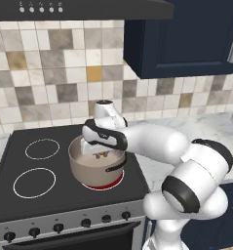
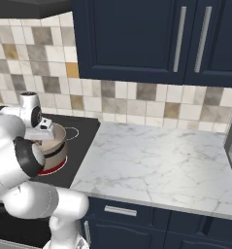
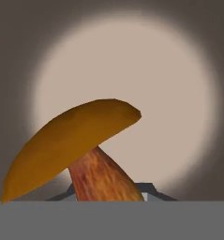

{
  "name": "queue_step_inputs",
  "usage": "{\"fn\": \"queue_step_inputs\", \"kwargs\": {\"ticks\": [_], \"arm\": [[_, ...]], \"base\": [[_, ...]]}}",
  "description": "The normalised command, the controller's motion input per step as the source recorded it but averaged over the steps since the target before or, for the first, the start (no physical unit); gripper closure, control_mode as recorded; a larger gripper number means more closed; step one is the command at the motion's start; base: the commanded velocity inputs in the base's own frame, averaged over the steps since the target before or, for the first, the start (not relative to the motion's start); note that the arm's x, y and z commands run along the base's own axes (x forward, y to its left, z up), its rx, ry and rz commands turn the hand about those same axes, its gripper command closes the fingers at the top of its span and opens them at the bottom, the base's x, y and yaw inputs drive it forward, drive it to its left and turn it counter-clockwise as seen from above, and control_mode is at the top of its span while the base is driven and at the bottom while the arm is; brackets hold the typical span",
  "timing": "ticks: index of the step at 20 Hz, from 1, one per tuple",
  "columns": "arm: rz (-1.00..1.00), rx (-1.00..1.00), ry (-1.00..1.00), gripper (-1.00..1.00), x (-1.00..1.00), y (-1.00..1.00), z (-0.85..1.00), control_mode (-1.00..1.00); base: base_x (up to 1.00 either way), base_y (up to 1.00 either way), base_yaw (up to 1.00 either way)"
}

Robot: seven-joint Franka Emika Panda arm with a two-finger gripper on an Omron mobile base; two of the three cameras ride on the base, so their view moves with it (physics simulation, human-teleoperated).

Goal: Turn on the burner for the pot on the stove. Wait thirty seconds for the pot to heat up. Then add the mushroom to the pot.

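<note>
Black glass of the stove (image 1: 64,161) carries the pot (image 1: 96,168) on the front right zone, where the burner (image 1: 113,184) shows a red glow around the pot base. The gripper (image 1: 101,155) hangs inside the pot mouth, jaws pinched on the stem of the mushroom (image 3: 71,140); in the hand view the orange-brown cap sits tilted against the pale pot floor (image 3: 132,79).

Step in hand, as judged: release of the mushroom into the pot.

1. Confirm that the mushroom lies over the middle of the floor, apart from the wall.
2. Keep the hand clear of the rim (image 2: 52,137) and the dark side handle (image 1: 115,167).
3. Part the jaws fully so the stem drops free; a partial opening may drag it sideways.
4. Lift straight up before any sideways travel.
</note>
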Motion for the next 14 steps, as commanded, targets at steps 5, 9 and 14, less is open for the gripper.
{"fn": "queue_step_inputs", "kwargs": {"ticks": [5, 9, 14], "arm": [[0.07, -0.01, 0.04, 1.00, 0.20, 0.16, -0.13, -1.00], [0.02, -0.04, 0.00, 1.00, 0.13, 0.01, -0.12, -1.00], [0.02, -0.03, 0.00, 1.00, 0.21, 0.00, -0.19, -1.00]], "base": [[0.00, 0.00, 0.00], [0.00, 0.00, 0.00], [0.00, 0.00, 0.00]]}}
